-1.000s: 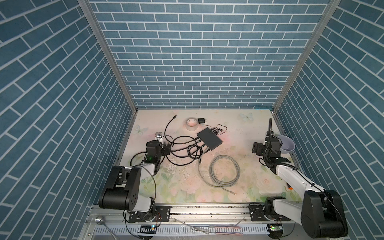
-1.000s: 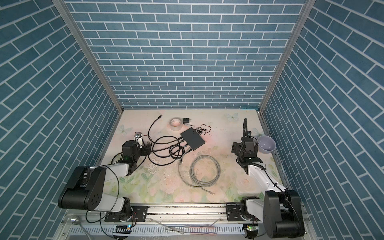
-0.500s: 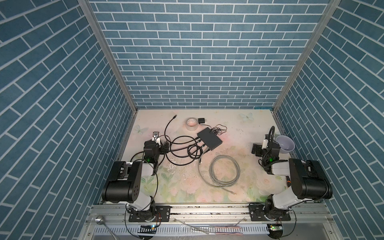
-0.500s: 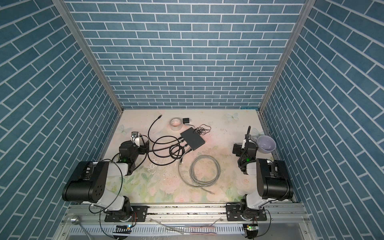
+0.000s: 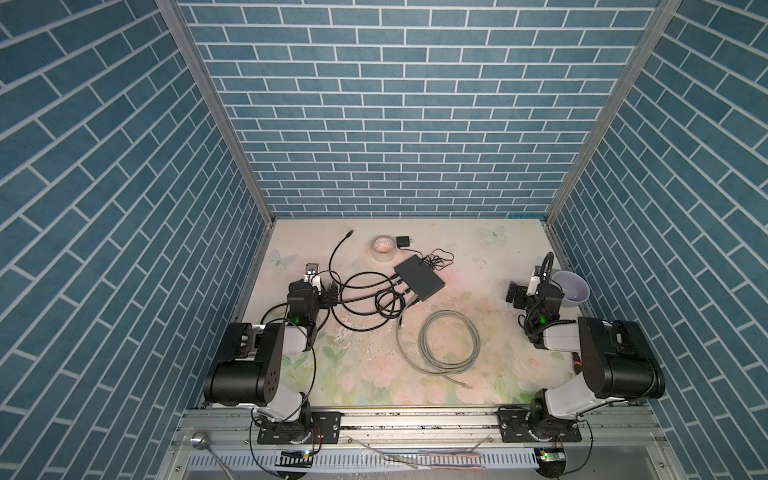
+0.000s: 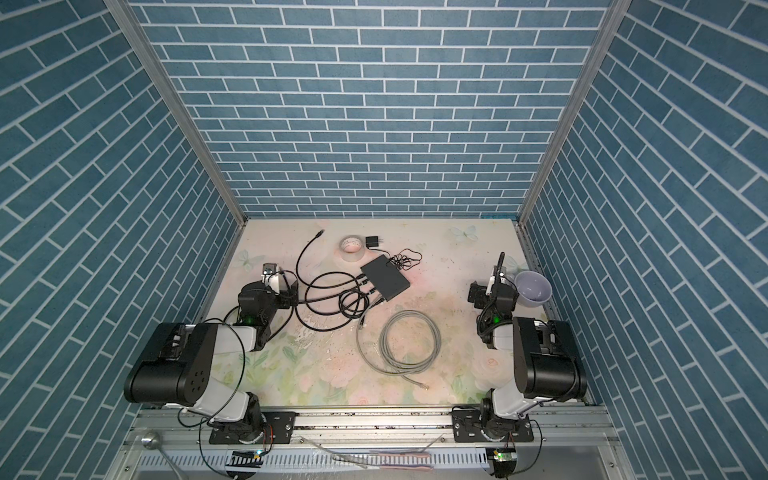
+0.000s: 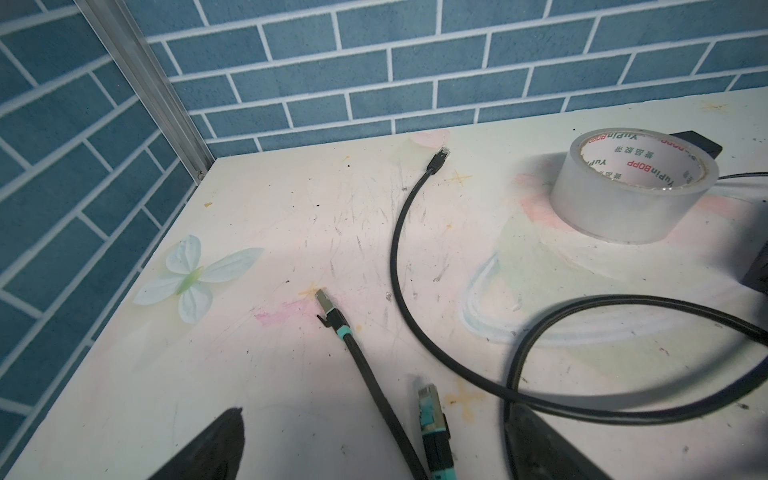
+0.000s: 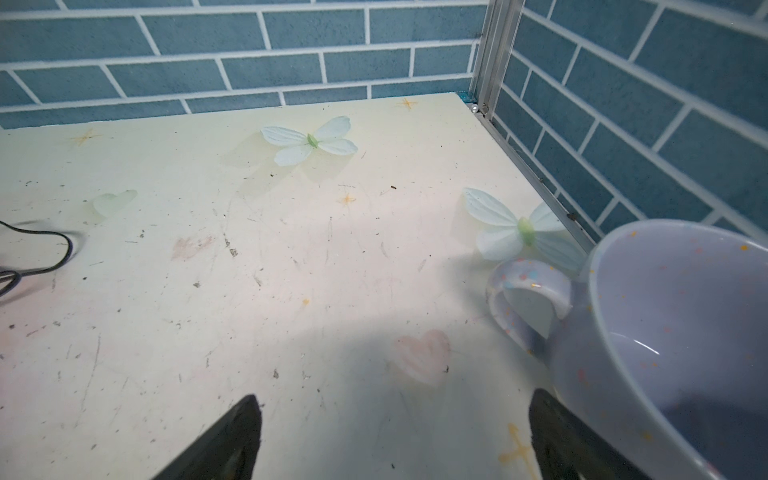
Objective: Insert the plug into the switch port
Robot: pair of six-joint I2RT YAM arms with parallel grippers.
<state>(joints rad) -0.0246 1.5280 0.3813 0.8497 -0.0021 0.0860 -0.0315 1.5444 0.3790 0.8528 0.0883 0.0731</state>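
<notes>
We look down on the switch point(image 5: 419, 279), a flat matte-black slab sitting diagonally on the table point(image 5: 490, 266), about at the centre and toward the far half in both top views. Smooth black cables point(image 5: 365, 299) run from its near-left edge and loop toward the left arm. A glossy, translucent tape roll point(image 7: 636, 187) stands just far-left of the switch, and a round coil of grey cable point(image 5: 451, 343) lies nearer to us.

Down at the left wrist, the left gripper point(image 7: 376, 432) is spread wide with nothing held. A plug point(image 7: 328, 309) with a metal tip and a teal collar lies flat on the table just ahead of it, on a braided black lead.

Over on the right, the right gripper point(image 8: 395, 415) is also spread wide and empty, hanging low over bare table. A speckled lavender mug point(image 8: 673, 353), shiny and rounded, stands just beside its right finger.

The tabletop is pale and printed with flowers, hearts and butterflies, and we see plenty of scuffs. The walls point(image 5: 415, 124) on three sides are blue brick-pattern panels joined by aluminium posts.
</notes>
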